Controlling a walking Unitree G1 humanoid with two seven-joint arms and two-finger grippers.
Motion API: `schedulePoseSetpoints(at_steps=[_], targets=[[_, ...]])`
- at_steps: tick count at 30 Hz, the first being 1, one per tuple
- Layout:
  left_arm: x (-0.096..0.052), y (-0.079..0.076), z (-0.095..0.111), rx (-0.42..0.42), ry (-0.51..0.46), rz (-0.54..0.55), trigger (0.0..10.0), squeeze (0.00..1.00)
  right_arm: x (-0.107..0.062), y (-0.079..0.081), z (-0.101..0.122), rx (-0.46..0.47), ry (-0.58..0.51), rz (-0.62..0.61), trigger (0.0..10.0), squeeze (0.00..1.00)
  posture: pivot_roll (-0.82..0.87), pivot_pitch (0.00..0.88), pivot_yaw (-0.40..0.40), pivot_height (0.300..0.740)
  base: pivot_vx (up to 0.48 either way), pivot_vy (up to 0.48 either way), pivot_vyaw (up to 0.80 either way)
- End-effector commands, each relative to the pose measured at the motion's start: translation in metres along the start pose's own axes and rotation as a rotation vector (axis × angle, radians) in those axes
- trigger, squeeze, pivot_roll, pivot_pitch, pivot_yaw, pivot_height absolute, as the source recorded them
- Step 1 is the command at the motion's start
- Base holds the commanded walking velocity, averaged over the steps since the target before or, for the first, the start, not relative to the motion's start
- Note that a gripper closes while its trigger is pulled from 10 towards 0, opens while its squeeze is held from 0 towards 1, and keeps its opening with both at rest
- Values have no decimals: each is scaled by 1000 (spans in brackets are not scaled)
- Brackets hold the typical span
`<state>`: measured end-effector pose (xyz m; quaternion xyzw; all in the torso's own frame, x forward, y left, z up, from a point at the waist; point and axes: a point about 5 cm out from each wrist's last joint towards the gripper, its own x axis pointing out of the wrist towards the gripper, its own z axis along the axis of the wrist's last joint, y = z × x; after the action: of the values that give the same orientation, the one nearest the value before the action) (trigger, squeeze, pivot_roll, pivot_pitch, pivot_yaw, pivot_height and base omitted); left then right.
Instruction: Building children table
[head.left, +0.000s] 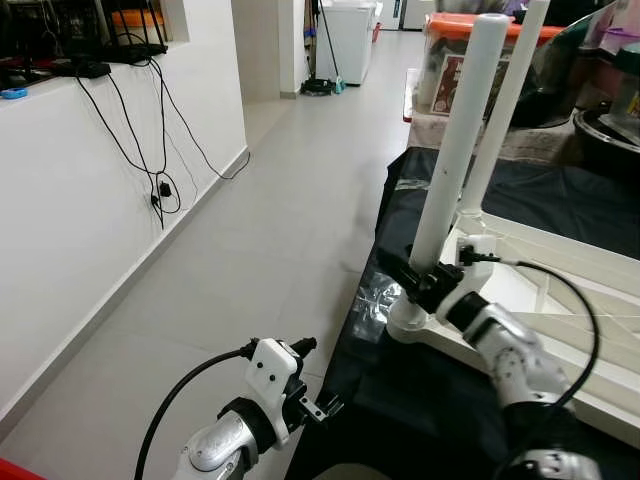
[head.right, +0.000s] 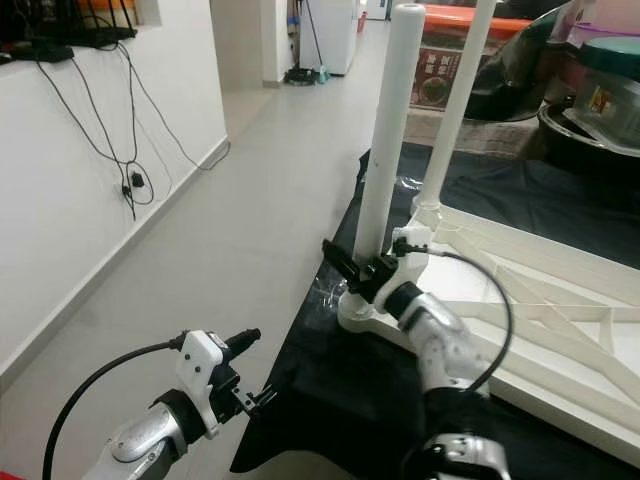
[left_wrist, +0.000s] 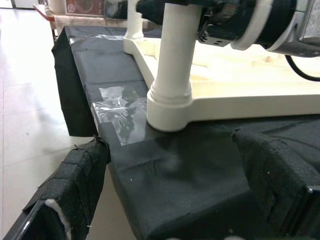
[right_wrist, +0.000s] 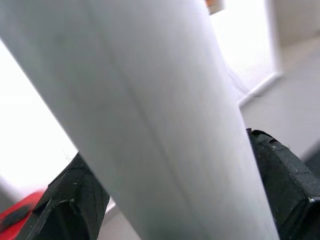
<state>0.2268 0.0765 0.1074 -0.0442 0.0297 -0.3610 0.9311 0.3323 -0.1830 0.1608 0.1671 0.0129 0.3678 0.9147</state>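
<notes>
Two white table legs are seen standing upright from the overturned white table top (head.left: 560, 300), which lies on a black cloth (head.left: 400, 390) covering a low surface. The nearer leg (head.left: 455, 140) is clamped low down, just above its socket, by the right gripper (head.left: 418, 278), one black finger on each side. The second leg (head.left: 510, 100) stands just behind it. The left gripper (head.right: 250, 370) is held with fingers apart over the grey floor (head.left: 270, 230), beside the cloth's left edge, which is patched with clear tape (left_wrist: 120, 107)
</notes>
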Motion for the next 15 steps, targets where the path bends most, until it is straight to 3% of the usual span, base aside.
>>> schedulePoseSetpoints(at_steps=[1,2,8,9,10,15], targets=[[0,1,-2,-11,10,5,10000,0,9,16,-13,42,64,162,10000,0,73,0,-37,740,0,0,0],[0,1,-2,-4,13,4,10000,0,5,24,-18,-4,164,330,10000,0,78,0,-37,740,0,0,0],[0,1,-2,-2,14,2,10000,0,8,26,-18,-9,185,427,10000,0,79,0,-36,740,0,0,0],[0,1,-2,-3,14,3,10000,0,11,27,-18,-10,183,447,9529,0,81,0,-38,740,0,0,0],[-1,1,-2,-5,15,4,10000,0,16,27,-17,-18,161,440,0,0,81,0,-35,740,0,0,0],[-1,1,-2,-9,15,4,10000,0,23,31,-16,-45,123,436,0,0,80,0,-35,740,0,0,0]])
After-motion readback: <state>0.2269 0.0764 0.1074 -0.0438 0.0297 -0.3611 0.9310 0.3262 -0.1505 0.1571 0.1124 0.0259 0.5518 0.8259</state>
